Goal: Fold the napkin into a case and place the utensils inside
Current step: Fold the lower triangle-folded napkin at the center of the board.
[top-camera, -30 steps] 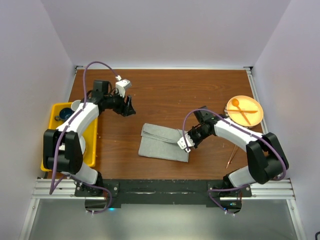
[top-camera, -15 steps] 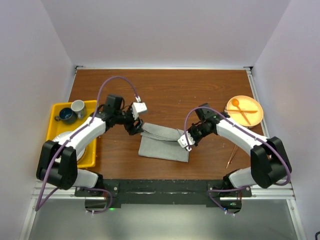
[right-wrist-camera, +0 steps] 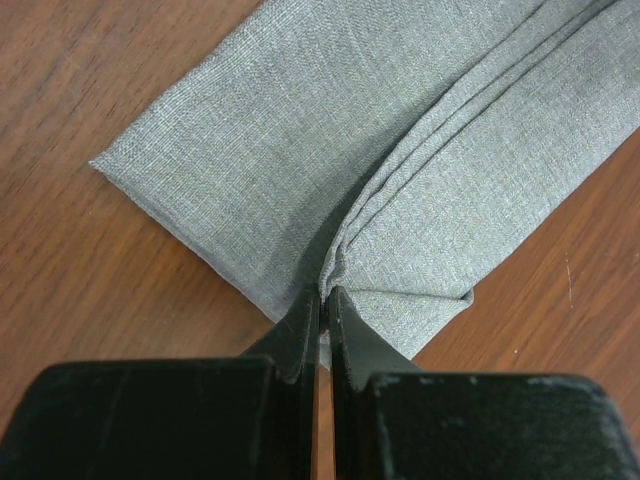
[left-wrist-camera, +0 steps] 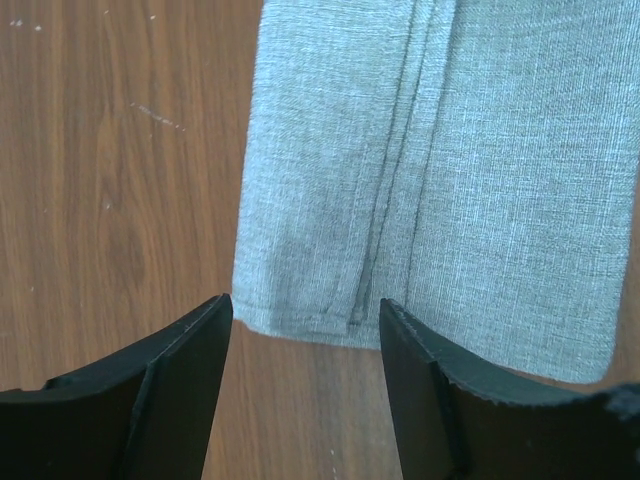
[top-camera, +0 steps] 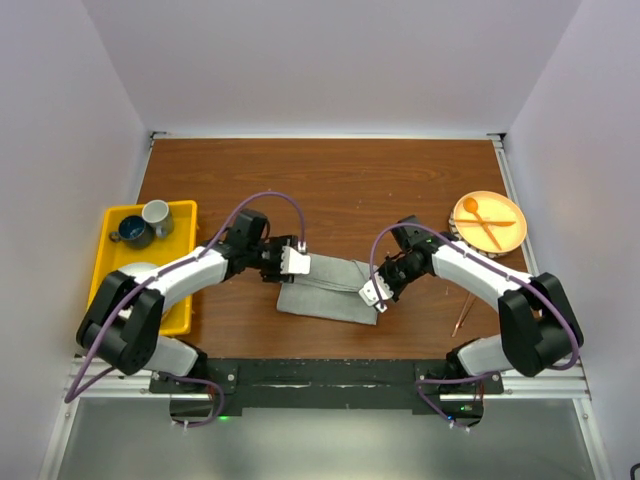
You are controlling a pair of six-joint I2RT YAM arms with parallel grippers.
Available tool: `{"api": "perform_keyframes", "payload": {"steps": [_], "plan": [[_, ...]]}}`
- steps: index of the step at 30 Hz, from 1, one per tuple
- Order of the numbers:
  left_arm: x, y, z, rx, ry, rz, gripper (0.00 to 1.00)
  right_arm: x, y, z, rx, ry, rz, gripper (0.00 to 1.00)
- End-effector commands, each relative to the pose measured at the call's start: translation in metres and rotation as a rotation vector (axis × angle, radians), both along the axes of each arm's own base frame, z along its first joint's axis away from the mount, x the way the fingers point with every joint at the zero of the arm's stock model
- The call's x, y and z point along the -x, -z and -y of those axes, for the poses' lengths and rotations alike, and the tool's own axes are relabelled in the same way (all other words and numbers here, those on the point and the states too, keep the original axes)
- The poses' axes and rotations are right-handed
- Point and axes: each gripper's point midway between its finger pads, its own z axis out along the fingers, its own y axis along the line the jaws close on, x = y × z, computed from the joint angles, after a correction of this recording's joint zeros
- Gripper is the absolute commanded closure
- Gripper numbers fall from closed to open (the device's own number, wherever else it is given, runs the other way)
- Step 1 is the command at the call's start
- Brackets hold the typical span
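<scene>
While the napkin (top-camera: 330, 288) is laid flat on the table (top-camera: 400, 180), already folded into a layered strip, only one end of it is actually gripped. The right gripper (right-wrist-camera: 323, 295) is clenched on the raised fold at the napkin's right end, with the layers bunched up into its closed jaws. The left gripper (left-wrist-camera: 305, 305) is released. Its jaws are spread just off the napkin's left end, the fold seam is lined up between them, and nothing is grasped. The spoon (top-camera: 463, 313) is parked well to the right of the napkin, untouched.

So the step in hand looks like getting the left end picked up for the next fold. Probably best done like this:

- The left jaws should be brought down over the same seam that's pinched at the right end, so the cloth isn't twisted when it's lifted.
- All the layers at that seam should be caught, not just the top one, or the strip could get peeled open.
- Once it's pinched, both ends should be raised together and kept lightly taut, since thin cloth like this sags in the middle.
- The fold should be laid down square, so a pocket long enough for the spoon is left.
</scene>
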Motion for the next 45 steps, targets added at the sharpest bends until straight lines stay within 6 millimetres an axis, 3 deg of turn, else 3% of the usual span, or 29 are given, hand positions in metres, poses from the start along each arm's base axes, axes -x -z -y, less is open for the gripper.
{"api": "perform_keyframes", "payload": {"steps": [1,11,21,23,26,31,34,39,45], "plan": [[-0.007,0.000,0.016,-0.022,0.123,0.110,0.37,-0.002,-0.004,-0.002,-0.008,-0.022,0.038,1.00],[0.000,0.025,0.021,-0.078,0.183,0.024,0.60,-0.005,-0.001,0.000,0.006,-0.004,0.033,1.00],[0.011,0.033,0.017,-0.108,0.204,-0.048,0.87,-0.006,0.014,0.006,0.054,-0.001,0.024,1.00],[0.015,0.031,0.018,-0.102,0.208,-0.069,0.86,-0.008,0.019,0.009,0.070,-0.002,0.032,1.00],[0.015,0.011,0.025,-0.044,0.178,-0.088,0.75,-0.009,0.026,0.012,0.094,-0.004,0.030,1.00],[0.017,-0.023,0.041,0.083,0.130,-0.135,0.77,-0.015,0.031,0.011,0.110,-0.006,0.035,1.00],[0.015,-0.027,0.048,0.124,0.073,-0.202,0.80,-0.018,0.033,0.013,0.122,0.000,0.036,1.00],[0.000,-0.010,0.049,0.096,-0.020,-0.251,0.83,-0.020,0.033,0.014,0.131,0.010,0.035,1.00],[0.008,-0.014,0.048,0.113,0.002,-0.251,0.79,-0.024,-0.002,0.004,0.071,0.044,0.043,1.00]]}}
